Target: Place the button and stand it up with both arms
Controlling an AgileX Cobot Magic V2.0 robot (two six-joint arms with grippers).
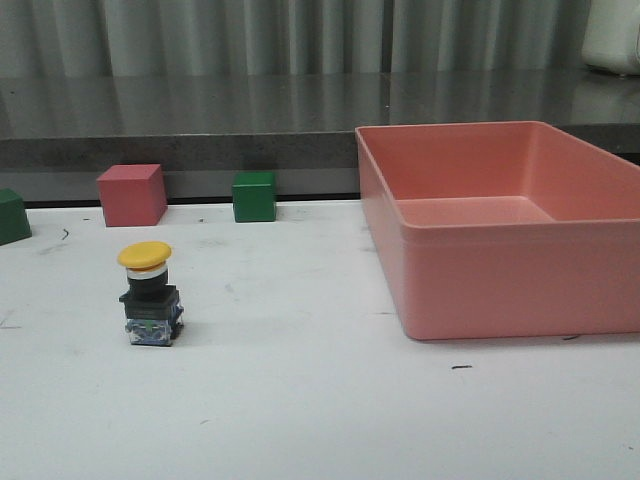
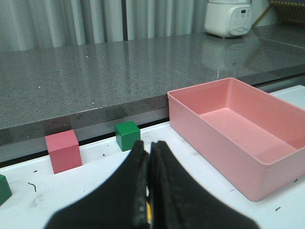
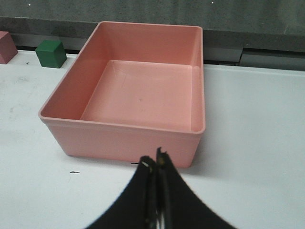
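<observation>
the white bench [image 1: 330, 410] carries everything here, and the biggest thing on it is the pink bin [image 1: 500, 290], sitting empty on the right. along the back edge stand a pink cube [image 1: 131, 194] and a green cube [image 1: 254, 196], with another green block [image 1: 12, 216] half out of view at the far left.

the button [image 1: 151, 295] stands upright on the bench, left of the bin and well apart from it, nearer to me than the cubes. it looks hard and rigid, light enough for one gripper, i'd say, but top-heavy: the wide yellow cap sits on a narrower black neck above a square black body and a clear bluish base. the cap is rounded and probably slick, so i'd take it by the flat sides of the black body, low down, where it won't tip or twist.

the left gripper [image 2: 148, 157] shows in its own wrist view with the fingers pressed together, a thin sliver of yellow showing low between them that i can't identify. the right gripper [image 3: 155, 164] hangs in front of the bin, fingers pressed together too, holding nothing i can see. neither one shows in the front view.
</observation>
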